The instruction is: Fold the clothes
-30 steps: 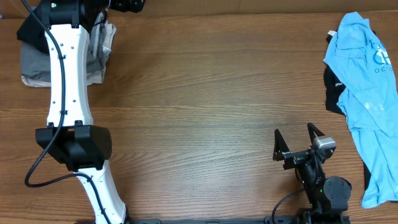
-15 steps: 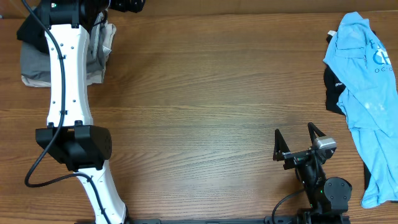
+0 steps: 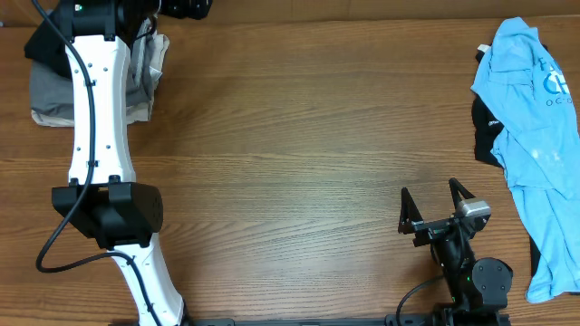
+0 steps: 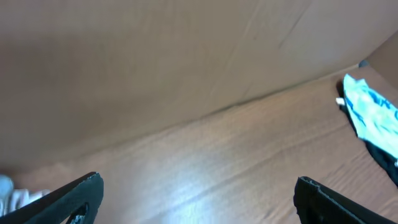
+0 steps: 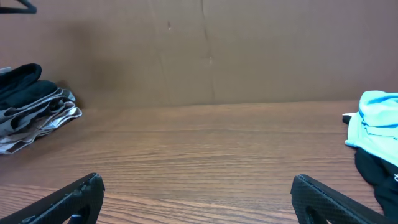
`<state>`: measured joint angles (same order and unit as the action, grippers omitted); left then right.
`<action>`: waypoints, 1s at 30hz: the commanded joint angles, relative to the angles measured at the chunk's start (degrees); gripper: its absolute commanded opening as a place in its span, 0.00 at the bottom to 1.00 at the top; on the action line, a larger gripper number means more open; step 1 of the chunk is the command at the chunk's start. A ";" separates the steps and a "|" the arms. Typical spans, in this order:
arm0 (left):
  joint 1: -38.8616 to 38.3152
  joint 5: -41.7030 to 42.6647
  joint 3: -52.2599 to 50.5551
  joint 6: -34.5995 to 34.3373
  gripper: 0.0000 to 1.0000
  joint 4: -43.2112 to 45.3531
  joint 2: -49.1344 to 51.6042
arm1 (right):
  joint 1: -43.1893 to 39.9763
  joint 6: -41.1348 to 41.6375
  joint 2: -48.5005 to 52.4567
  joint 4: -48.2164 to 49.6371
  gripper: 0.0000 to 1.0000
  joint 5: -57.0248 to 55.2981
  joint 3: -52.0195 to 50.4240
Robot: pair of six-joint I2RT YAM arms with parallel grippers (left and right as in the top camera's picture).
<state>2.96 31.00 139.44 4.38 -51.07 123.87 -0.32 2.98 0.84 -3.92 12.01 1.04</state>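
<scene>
A light blue shirt (image 3: 535, 136) lies crumpled at the table's right edge, on top of a black garment (image 3: 486, 134). Both also show in the right wrist view, the blue shirt (image 5: 376, 127) over the black one (image 5: 379, 171), and the blue shirt shows in the left wrist view (image 4: 370, 112). A stack of folded grey and black clothes (image 3: 54, 86) sits at the far left corner, also seen in the right wrist view (image 5: 31, 106). My left gripper (image 4: 199, 199) is open and empty, held high to the right of that stack. My right gripper (image 3: 435, 204) is open and empty near the front edge, left of the blue shirt.
The left arm's white links (image 3: 100, 136) reach from the front left base (image 3: 109, 213) to the back left corner. A brown cardboard wall (image 5: 199, 50) stands behind the wooden table (image 3: 299, 154).
</scene>
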 commanded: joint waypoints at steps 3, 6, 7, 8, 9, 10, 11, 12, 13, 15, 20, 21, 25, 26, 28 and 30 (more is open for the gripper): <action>-1.31 -4.70 -1.88 -0.70 1.00 -3.78 -6.34 | 0.37 0.26 -0.68 0.42 1.00 -0.42 -0.57; -2.40 -4.83 -10.36 -0.70 1.00 -2.56 -14.25 | 0.37 0.26 -0.68 0.42 1.00 -0.42 -0.57; -2.75 -4.83 -14.60 -0.70 1.00 -2.14 -17.66 | 0.35 0.26 -0.68 0.42 1.00 -0.42 -0.57; -3.04 -5.22 -18.45 -0.52 1.00 -2.16 -20.72 | 0.37 0.26 -0.68 0.42 1.00 -0.42 -0.57; -3.06 -7.15 -22.51 -0.48 1.00 -2.16 -24.02 | 0.37 0.26 -0.68 0.42 1.00 -0.42 -0.57; -3.02 -10.34 -26.45 -0.46 1.00 -1.81 -27.36 | 0.37 0.26 -0.68 0.42 1.00 -0.42 -0.57; -2.95 -13.20 -30.45 -0.57 1.00 -0.52 -30.80 | 0.37 0.26 -0.68 0.42 1.00 -0.42 -0.57; -2.86 -15.23 -34.56 -0.57 1.00 0.44 -34.21 | 0.37 0.26 -0.68 0.42 1.00 -0.42 -0.57; -2.86 -16.85 -39.56 -0.02 1.00 1.75 -38.21 | 0.37 0.26 -0.68 0.42 1.00 -0.42 -0.57; -2.86 -17.92 -48.94 2.38 1.00 6.16 -45.29 | 0.37 0.26 -0.68 0.42 1.00 -0.42 -0.57; -2.86 -17.94 -74.07 5.38 1.00 23.39 -63.63 | 0.37 0.26 -0.68 0.39 1.00 -0.42 -0.57; -2.86 -17.94 -78.82 5.33 1.00 26.91 -67.21 | 0.35 0.26 -0.68 0.42 1.00 -0.42 -0.57; -2.32 -17.94 -96.43 5.25 1.00 35.50 -82.01 | 0.37 0.26 -0.68 0.42 1.00 -0.42 -0.57; -2.01 -17.92 -100.15 5.18 1.00 36.89 -85.57 | 0.35 0.26 -0.68 0.42 1.00 -0.42 -0.57; -1.03 -17.94 -107.49 4.35 1.00 39.85 -93.24 | 0.37 0.26 -0.68 0.42 1.00 -0.42 -0.57; 0.20 -17.88 -113.42 4.00 1.00 42.45 -99.76 | 0.37 0.26 -0.68 0.42 1.00 -0.42 -0.57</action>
<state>1.56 13.96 32.05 8.12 -10.83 31.24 -0.27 3.03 0.78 -3.90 12.03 1.04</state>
